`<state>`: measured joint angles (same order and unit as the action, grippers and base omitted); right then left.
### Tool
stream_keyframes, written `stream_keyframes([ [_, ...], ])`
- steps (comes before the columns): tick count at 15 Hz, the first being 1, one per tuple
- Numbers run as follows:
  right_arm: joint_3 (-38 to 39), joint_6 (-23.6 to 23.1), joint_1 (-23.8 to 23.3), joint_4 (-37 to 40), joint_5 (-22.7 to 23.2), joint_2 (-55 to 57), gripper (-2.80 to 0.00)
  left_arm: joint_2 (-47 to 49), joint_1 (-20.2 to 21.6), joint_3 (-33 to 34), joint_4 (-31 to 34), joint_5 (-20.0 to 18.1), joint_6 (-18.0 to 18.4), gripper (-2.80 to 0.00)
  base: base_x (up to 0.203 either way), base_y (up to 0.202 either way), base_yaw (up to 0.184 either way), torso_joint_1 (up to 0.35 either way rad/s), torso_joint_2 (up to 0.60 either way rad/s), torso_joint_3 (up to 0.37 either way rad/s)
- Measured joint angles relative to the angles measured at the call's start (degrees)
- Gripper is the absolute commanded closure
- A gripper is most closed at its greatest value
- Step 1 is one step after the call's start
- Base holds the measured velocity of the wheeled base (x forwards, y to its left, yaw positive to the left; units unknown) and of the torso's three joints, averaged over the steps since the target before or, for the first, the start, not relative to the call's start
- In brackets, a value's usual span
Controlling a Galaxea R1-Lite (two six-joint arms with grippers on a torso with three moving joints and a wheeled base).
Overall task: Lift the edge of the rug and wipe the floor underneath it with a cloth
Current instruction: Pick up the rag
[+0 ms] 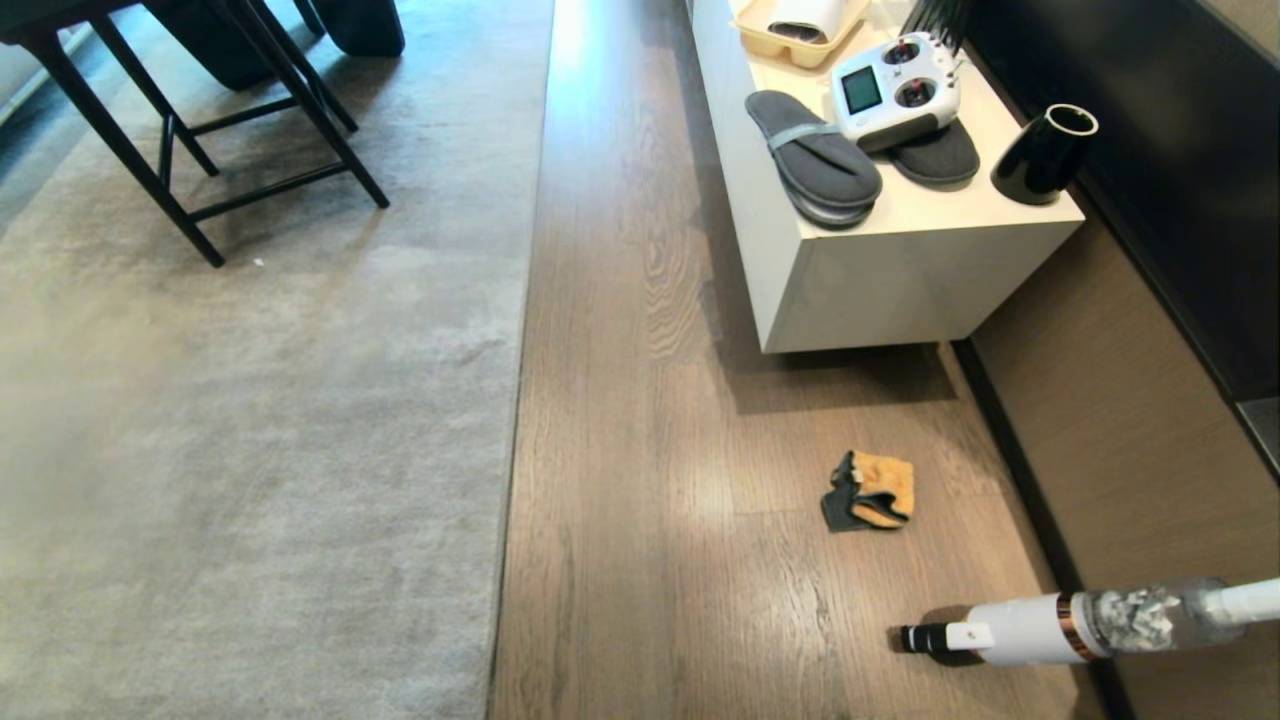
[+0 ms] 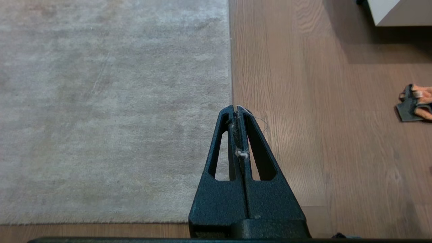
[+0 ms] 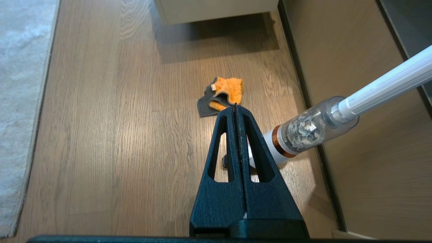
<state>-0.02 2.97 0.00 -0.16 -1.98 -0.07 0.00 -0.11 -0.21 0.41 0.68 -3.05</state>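
**Soft cloth, heavy rug: both still untouched**

The cloth (image 1: 870, 490) lies crumpled on the floor (image 1: 640, 420), well apart from the rug edge (image 1: 517, 400) and nearer the white cabinet (image 1: 900, 270). It looks light and limp; pinch a raised fold. The rug edge lies flat, probably floppy yet weighty, so grip right at the border. The left gripper (image 2: 236, 109) hangs above that edge, the right gripper (image 3: 235, 107) above the cloth, both clenched and empty.
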Motion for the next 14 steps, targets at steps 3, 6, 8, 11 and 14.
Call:
stream_keyframes([
  [3,0.0,0.0,0.0,0.0,0.0,0.0,0.00,0.0,0.0,0.0,0.0,0.0,0.0,0.00,0.000,0.000,0.000,0.006,0.00,-0.197],
  [6,0.0,0.0,0.0,0.0,0.0,0.0,0.00,0.0,0.0,0.0,0.0,0.0,0.0,0.00,0.000,0.000,0.000,0.001,0.01,-0.198],
  [8,0.0,0.0,0.0,0.0,0.0,0.0,0.00,0.0,0.0,0.0,0.0,0.0,0.0,0.00,0.000,0.000,0.000,0.000,0.00,-0.202],
  [11,0.0,0.0,0.0,0.0,-0.1,0.0,0.00,0.0,0.0,0.0,0.0,0.1,0.0,0.00,0.000,0.000,0.000,0.002,0.00,-0.197],
  [14,0.0,0.0,0.0,0.0,0.0,0.0,0.00,0.0,0.0,0.0,-0.1,0.1,0.0,0.00,0.000,0.000,0.000,0.000,0.00,-0.197],
])
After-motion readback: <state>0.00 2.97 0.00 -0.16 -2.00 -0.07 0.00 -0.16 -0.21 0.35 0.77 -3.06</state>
